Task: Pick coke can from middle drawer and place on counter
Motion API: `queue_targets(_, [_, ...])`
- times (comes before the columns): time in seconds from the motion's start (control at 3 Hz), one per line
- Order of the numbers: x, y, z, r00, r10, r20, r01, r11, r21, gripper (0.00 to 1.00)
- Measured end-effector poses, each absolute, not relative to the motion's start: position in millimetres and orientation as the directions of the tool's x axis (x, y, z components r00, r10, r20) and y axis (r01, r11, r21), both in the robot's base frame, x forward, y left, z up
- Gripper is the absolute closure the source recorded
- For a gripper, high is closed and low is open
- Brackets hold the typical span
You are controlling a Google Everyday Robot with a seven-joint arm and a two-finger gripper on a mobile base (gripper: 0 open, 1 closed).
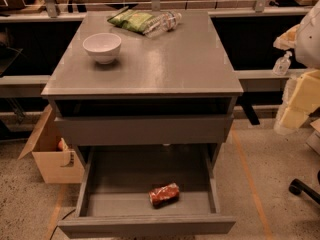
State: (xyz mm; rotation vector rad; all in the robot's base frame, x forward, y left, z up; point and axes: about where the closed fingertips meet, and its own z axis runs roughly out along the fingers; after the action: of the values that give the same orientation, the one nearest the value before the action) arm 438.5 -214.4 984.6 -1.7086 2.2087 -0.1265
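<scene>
The coke can point(164, 194), red and dented, lies on its side in the pulled-out middle drawer point(100, 184), near the drawer's front wall and right of centre. The grey counter point(165, 64) tops the cabinet above it. My arm shows at the right edge of the view as pale blocky parts. The gripper point(299, 101) hangs there, partly cut off, beside the cabinet at about counter height. It is far to the right of the can and above it, and touches nothing.
A white bowl point(102, 47) stands on the counter's left. A green snack bag point(131, 20) and a clear water bottle point(162, 23) lie at its back. A cardboard box point(52, 156) sits on the floor at the left. A small pump bottle point(283, 64) stands at the right.
</scene>
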Motion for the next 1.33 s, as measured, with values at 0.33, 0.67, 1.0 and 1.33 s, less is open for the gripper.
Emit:
queue_targets(0.33, [438, -213, 985, -0.213, -0.955, -0.208, -0.92, 0.268, -0.287, 0.0])
queue_targets(0.67, [431, -203, 964, -0.196, -0.953, -0.232, -0.932, 0.255, -0.257, 0.0])
queue_targets(1.0, [410, -177, 902, -0.152, -0.933, -0.327, -0.961, 0.218, -0.173, 0.0])
queue_targets(1.33, [396, -158, 856, -0.129, -0.909, -0.396, -0.976, 0.187, -0.112, 0.0])
